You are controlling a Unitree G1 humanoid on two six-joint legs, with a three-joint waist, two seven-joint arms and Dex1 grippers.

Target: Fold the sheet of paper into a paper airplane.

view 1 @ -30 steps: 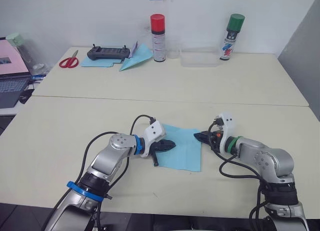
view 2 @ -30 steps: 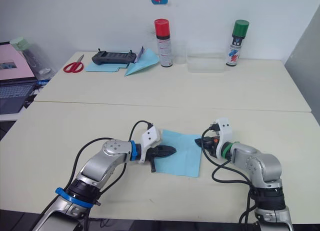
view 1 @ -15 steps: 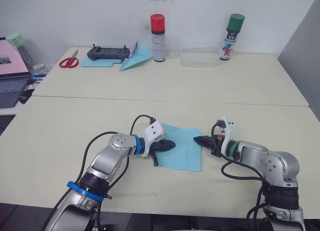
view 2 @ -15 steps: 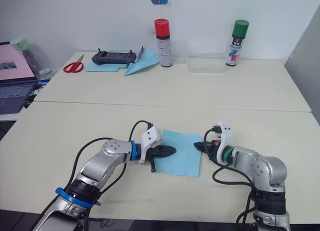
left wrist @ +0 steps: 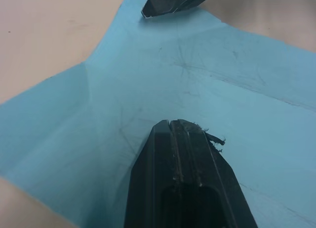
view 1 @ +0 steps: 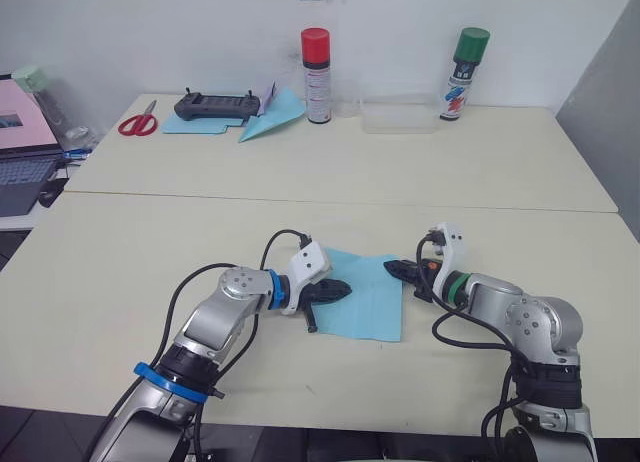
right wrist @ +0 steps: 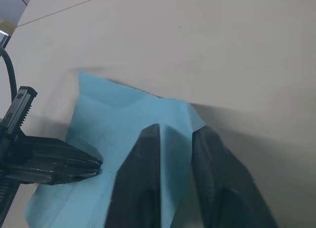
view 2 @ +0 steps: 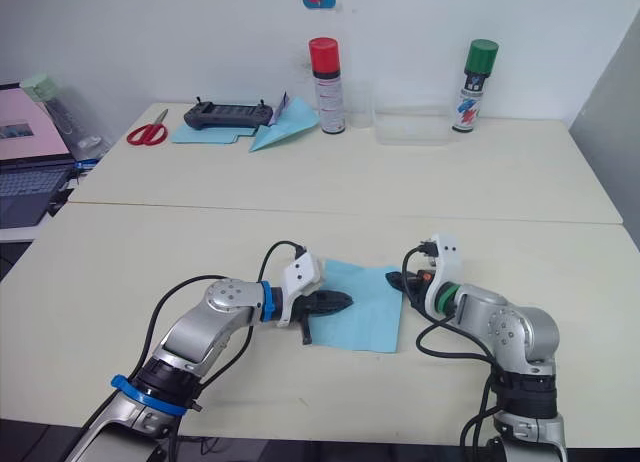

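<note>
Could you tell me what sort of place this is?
Probably an office or lab workbench: a laptop at the left edge, with scissors and two spray cans against the white wall.

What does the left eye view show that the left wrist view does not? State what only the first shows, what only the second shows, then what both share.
Left eye view alone: the far table's red-capped spray can, green-capped spray can, scissors and a loosely folded piece of blue paper.

Left wrist view alone: faint crease lines across the paper, seen close up.

Both: the sheet of paper lying on the table, the left gripper shut and resting on it, and the right gripper at its far edge.
</note>
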